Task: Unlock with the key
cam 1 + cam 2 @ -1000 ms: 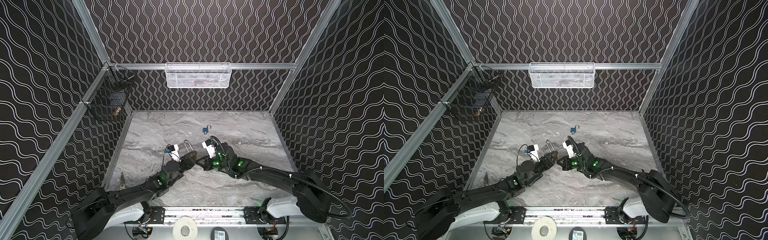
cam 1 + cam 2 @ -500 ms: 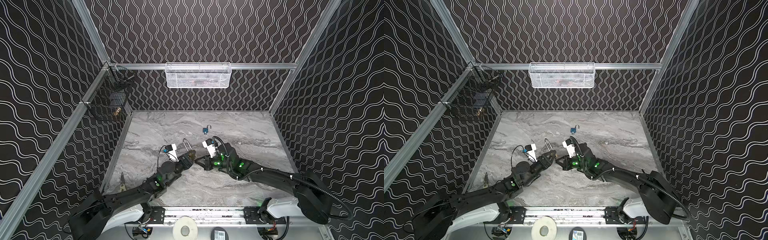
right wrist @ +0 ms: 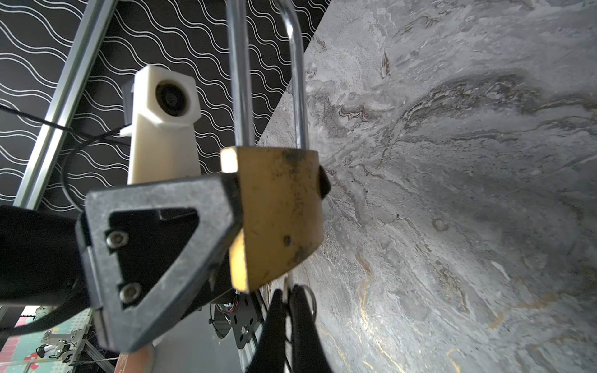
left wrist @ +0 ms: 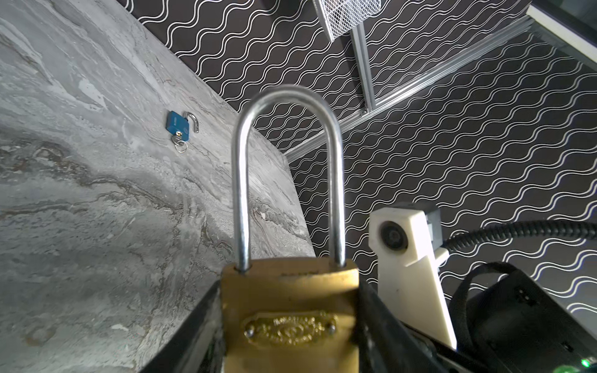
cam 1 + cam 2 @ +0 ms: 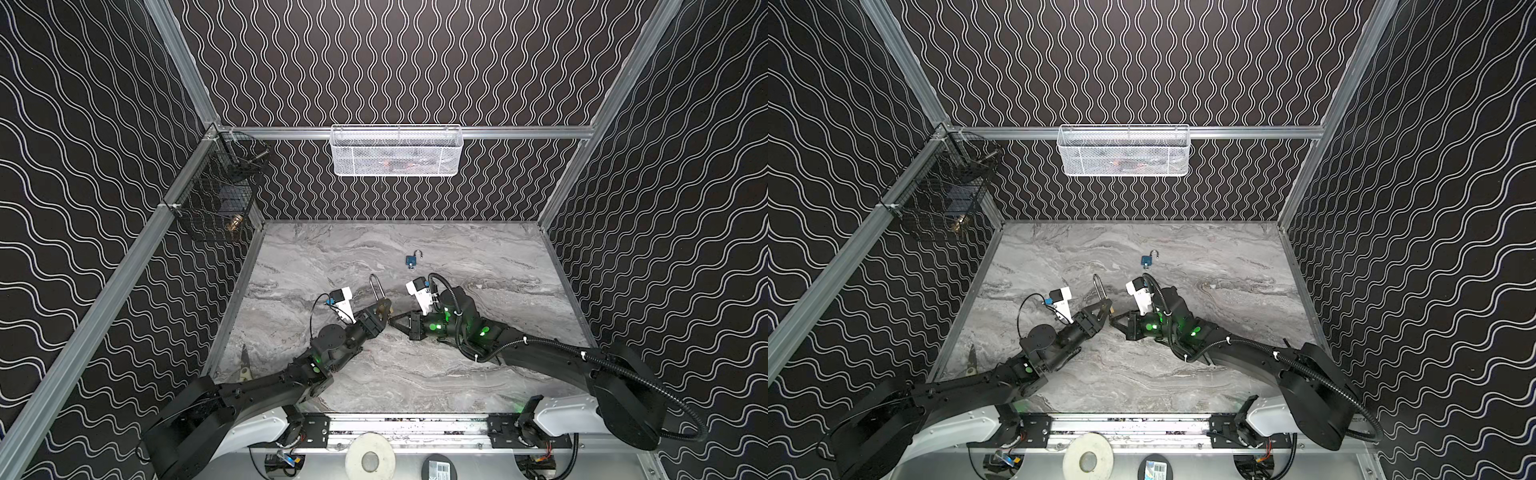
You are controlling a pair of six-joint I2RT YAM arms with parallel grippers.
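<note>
Marble-look table [image 5: 478,266] inside a booth with wavy black wallpaper, and both arms meet low over the middle of it. On the left side, the left gripper [image 5: 383,311] is clamped on the brass padlock [image 4: 289,300], one finger on each narrow side of the body. The padlock looks lifted off the table, with its long shackle [image 4: 287,93] sticking out past the fingertips. Both legs of the shackle look seated in the body in the left wrist view, so it's locked as far as I can see.

From the other side, the right gripper [image 3: 287,295] is pinched tight on the key [image 3: 285,282], a thin silver blade poking out between the fingertips. In the right wrist view the key tip is right up against the bottom face of the padlock. I honestly can't tell if it's in the keyhole or just touching the brass. In both top views the two grippers sit nearly tip to tip, with the padlock body between them.

Other stuff: a small blue lock [image 5: 411,261] lies on the table behind the grippers, apart from them, with its own shackle swung open. A white basket [image 5: 395,151] hangs on the back rail and a black wire basket [image 5: 216,199] on the left rail.
</note>
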